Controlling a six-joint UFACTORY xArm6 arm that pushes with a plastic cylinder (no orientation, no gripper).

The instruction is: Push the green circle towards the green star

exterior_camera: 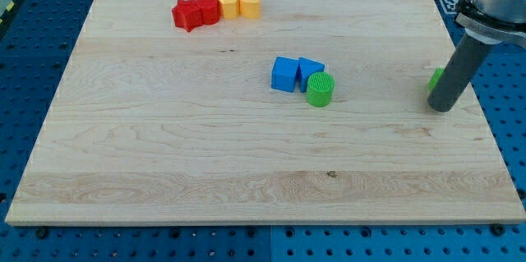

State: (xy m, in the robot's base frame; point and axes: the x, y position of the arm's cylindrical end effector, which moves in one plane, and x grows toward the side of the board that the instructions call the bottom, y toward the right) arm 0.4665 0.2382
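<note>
Nearest you, the green circle [320,89] stands near the board's middle, touching the blue blocks [294,74] on its left. You have no jaws to report: the rod grips nothing, and my tip [441,108] rests by the board's right edge, well apart from the circle. A green block [436,78], likely the star, peeks from behind the rod, mostly hidden. Red blocks [196,11] and yellow blocks [239,4] cluster near the far edge, a little left of its middle, out of the way.

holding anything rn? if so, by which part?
Nothing held. My tip rests on the board at the view's right, beside a mostly hidden green block, apart from the green circle.
</note>
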